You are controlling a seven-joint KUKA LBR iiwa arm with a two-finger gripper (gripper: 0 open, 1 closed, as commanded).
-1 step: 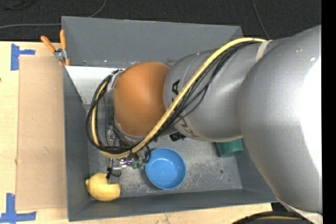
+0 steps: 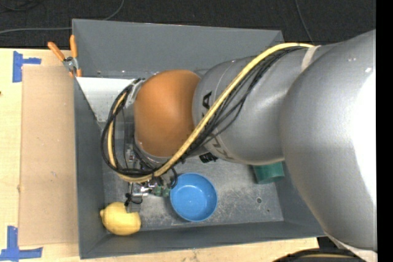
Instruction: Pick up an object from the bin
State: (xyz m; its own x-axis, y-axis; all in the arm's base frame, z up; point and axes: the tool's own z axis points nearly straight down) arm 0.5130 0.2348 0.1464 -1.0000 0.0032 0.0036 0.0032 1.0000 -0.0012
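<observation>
My gripper (image 2: 137,191) reaches down into the front left part of the bin, mostly hidden under the arm's orange cover. Just below it, in the front left corner, lies a yellow lemon-shaped thing (image 2: 120,219). A round blue bowl (image 2: 194,197) stands upright close to the gripper's right, on the bin floor near the front wall. A small green piece (image 2: 161,191) peeks out between the gripper and the bowl; what it is cannot be made out.
A teal block (image 2: 269,172) lies further right, half under the arm. The big silver arm covers the bin's middle and right side, with cables looping round the orange cover. The bin's left wall is close to the gripper.
</observation>
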